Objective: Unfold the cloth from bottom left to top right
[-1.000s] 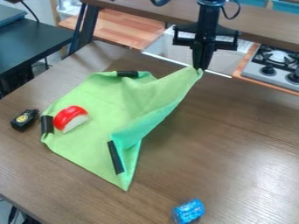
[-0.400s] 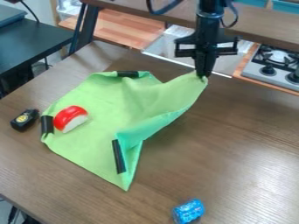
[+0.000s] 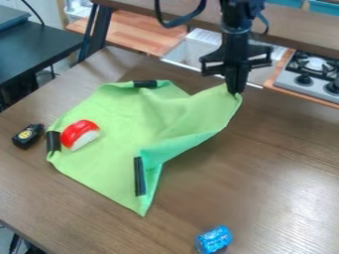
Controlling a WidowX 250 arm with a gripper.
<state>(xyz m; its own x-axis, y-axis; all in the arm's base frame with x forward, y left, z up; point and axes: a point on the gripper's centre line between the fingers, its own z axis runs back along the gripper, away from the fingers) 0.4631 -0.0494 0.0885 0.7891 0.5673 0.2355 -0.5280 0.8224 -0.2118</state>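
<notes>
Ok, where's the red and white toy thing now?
The red and white toy lies on the green cloth's left part, just right of the black strip.

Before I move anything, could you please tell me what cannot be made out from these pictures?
All in the camera view:
- The pinched tip of the green cloth: hidden by the gripper.
- The stretch of table under the cloth: covered by it.
- The upper part of the arm: cut off by the top edge.
- The stove's far side: cut off by the right edge.
- Print on the blue can: too small.
</notes>
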